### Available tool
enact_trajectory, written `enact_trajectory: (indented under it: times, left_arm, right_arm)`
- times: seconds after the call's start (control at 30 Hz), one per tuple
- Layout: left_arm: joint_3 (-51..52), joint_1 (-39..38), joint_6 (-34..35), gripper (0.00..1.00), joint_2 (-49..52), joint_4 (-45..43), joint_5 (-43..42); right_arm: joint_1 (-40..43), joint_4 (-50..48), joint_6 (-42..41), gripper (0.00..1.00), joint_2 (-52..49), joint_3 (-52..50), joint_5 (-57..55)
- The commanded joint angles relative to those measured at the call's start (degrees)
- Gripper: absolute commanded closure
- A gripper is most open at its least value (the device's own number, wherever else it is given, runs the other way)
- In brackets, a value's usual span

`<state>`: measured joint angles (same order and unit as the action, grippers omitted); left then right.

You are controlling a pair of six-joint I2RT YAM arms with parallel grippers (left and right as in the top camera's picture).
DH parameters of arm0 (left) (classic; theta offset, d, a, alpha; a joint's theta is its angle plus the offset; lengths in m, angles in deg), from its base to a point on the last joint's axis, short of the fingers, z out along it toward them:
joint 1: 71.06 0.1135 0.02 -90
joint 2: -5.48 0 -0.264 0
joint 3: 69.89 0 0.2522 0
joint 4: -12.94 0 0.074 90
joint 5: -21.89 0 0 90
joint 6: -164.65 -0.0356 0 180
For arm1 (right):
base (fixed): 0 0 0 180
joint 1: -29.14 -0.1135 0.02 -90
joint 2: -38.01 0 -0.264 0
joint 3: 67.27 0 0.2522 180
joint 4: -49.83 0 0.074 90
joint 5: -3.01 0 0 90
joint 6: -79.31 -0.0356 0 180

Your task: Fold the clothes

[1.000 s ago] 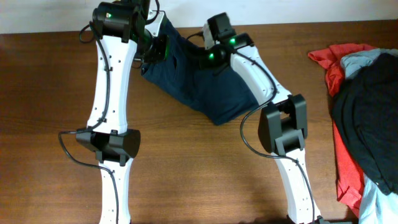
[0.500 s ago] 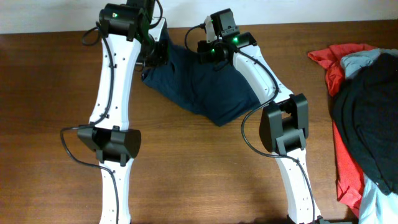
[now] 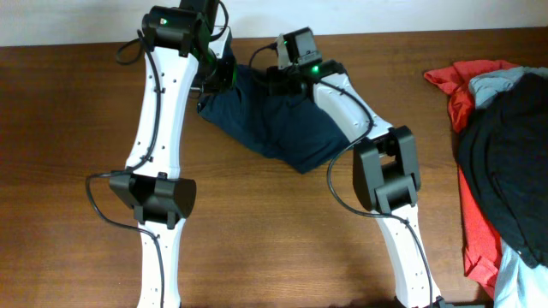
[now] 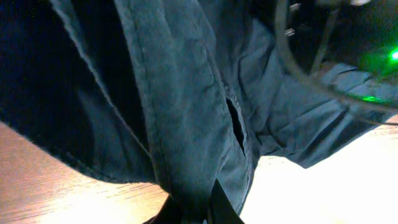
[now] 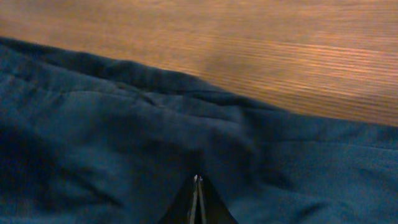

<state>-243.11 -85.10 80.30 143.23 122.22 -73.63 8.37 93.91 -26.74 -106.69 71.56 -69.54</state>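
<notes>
While only the left gripper (image 4: 198, 210) was clamped on the upper edge of the navy shorts (image 3: 282, 128), at the overhead frame's upper centre, the garment's long axis ran from it toward the lower right.

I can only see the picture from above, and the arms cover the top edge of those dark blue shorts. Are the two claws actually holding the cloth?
Observer: The right one is not. Its wrist camera shows the right gripper with its fingers pressed together, empty, above the shorts.
Operator: And the left one?
Observer: The left gripper is closed too. It pinches the fabric just below a stitched seam.
Operator: Is anything else hidden from me?
Observer: The left wrist view shows a small slit in the cloth, possibly a pocket opening.
</notes>
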Motion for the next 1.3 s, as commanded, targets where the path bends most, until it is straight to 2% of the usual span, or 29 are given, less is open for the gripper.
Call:
enact_trajectory:
  times: [0.0,0.43,0.67,1.27]
  left_arm:
    - [0.11,-1.31,0.79,1.00,-1.77,-0.35,0.22]
    - [0.11,-2.54,1.18,1.00,-1.16,-0.26,2.43]
    - [0.11,-2.54,1.18,1.00,-0.07,-0.28,2.99]
    - [0.11,-4.79,1.18,1.00,2.19,-1.16,2.78]
  right_arm:
    - [-2.25,-1.62,-0.59,0.96,-1.31,-2.10,0.52]
    - [-3.19,-2.89,-0.52,0.96,-2.95,-0.63,0.63]
    - [-0.50,-2.93,-1.03,0.96,-1.92,2.99,7.30]
    - [-2.51,-3.98,-0.94,0.96,-4.96,2.43,7.41]
